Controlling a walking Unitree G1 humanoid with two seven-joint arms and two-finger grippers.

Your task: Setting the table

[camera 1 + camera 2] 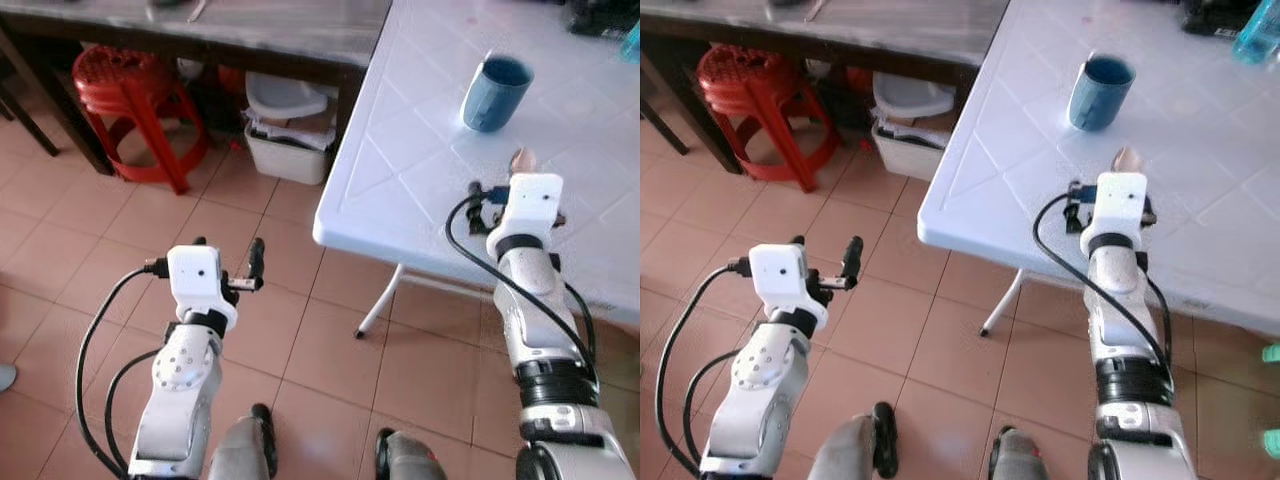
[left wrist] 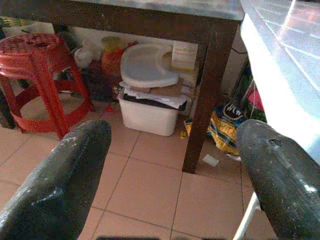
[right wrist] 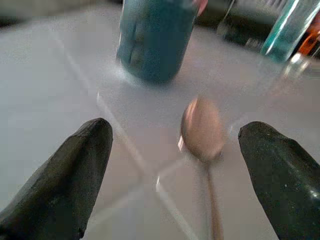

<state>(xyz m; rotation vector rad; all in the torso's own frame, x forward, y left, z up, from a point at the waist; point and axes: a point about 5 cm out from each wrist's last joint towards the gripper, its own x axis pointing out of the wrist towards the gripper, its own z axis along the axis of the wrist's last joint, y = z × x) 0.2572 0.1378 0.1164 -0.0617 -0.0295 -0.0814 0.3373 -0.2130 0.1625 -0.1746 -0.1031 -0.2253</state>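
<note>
A blue cup [image 1: 496, 93] stands upright on the white table [image 1: 400, 150], near its left part. A metal spoon [image 3: 202, 130] lies on the table a little nearer to me than the cup, bowl toward the cup. My right gripper [image 3: 175, 129] is low over the table, open, one finger on each side of the spoon, touching nothing. From the head view the spoon's bowl [image 1: 522, 160] pokes out beyond the right wrist. My left gripper [image 1: 228, 248] is held open over the tiled floor, left of the table, with nothing in it.
A dark table [image 1: 250, 30] stands at the back, with a red plastic stool [image 1: 130, 100] and a white bin [image 1: 290, 150] under it. A teal bottle [image 1: 1258, 35] and a dark object [image 1: 600, 15] are at the white table's far right. The table's white leg [image 1: 380, 300] slants to the floor.
</note>
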